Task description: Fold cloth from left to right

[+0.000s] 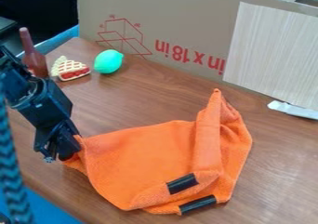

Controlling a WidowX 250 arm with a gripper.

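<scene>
gripper (61, 156): pinching the cloth's left edge, lower left of the frame, i'd say to carry it rightward.
cloth (140, 160): lower middle, on the table (282, 172); its rumpled right side might spoil a flat fold.

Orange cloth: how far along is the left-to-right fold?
Seems early. Done: the gripper has reached the left end of the orange cloth. In hand: that end, though I can't tell if it's gripped. Left: carrying it rightward, as it lies well away from the bunched right side.
</scene>
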